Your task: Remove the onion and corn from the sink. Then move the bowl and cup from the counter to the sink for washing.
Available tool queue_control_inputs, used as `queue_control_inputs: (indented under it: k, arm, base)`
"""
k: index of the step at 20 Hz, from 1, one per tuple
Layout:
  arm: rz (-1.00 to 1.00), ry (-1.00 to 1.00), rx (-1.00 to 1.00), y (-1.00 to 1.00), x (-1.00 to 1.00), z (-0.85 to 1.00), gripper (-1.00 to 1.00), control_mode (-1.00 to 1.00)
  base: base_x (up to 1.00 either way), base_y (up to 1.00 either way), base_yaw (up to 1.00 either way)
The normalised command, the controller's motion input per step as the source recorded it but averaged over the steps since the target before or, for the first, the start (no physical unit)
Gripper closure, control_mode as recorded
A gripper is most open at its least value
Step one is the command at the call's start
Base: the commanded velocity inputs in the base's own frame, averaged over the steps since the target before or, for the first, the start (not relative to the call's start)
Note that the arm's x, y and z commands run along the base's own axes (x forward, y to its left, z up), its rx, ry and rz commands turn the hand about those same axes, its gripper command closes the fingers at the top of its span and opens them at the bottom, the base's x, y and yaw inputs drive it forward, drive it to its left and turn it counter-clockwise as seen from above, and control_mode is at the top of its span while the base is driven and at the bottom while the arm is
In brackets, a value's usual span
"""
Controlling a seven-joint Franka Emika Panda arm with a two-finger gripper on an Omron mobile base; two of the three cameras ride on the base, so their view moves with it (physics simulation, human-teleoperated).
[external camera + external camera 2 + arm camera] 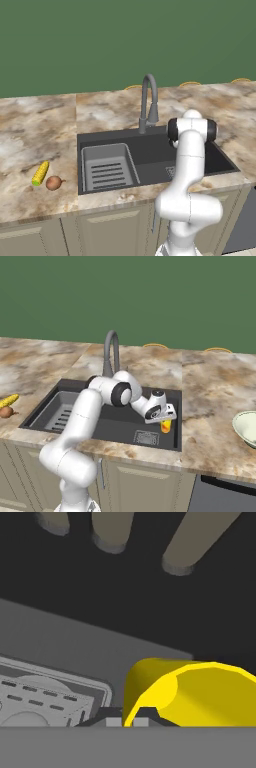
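Cup held low in sink

Gripper (pixel 165 420) pinched tight on cup (pixel 165 426) rim, over sink (pixel 120 428) floor near the drain grate (pixel 146 437). Left base view: arm hides it. Bowl (pixel 246 427) cropped at right edge. Corn (pixel 40 173), onion (pixel 53 183) on counter (pixel 30 135).

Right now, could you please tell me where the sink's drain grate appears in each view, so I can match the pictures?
Left base view: the drain grate peeks out right of centre, low down, just left of the white arm.
Right base view: bottom centre, on the sink floor, below and left of the yellow cup.
Hand view: lower left, to the left of the cup.
Shared landmark: the dark sink around it.
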Motion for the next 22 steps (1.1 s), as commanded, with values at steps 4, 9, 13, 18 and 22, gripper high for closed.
queue_control_inputs:
  k: [4,9,13,18,22]
  arm:
    - [0.0,0.0,0.0,-0.05,0.08,-0.25,1.0,-1.0]
    - [0.0,0.0,0.0,-0.06,0.08,-0.24,1.0,-1.0]
    - [0.0,0.0,0.0,-0.06,0.08,-0.24,1.0,-1.0]
    - [0.0,0.0,0.0,-0.06,0.06,-0.25,1.0,-1.0]
    - [0.0,0.0,0.0,-0.1,0.0,-0.25,-1.0,-1.0]
  base:
    - [0.0,0.0,0.0]
    - [0.0,0.0,0.0]
    - [0.0,0.0,0.0]
    - [0.0,0.0,0.0]
    - [0.0,0.0,0.0]
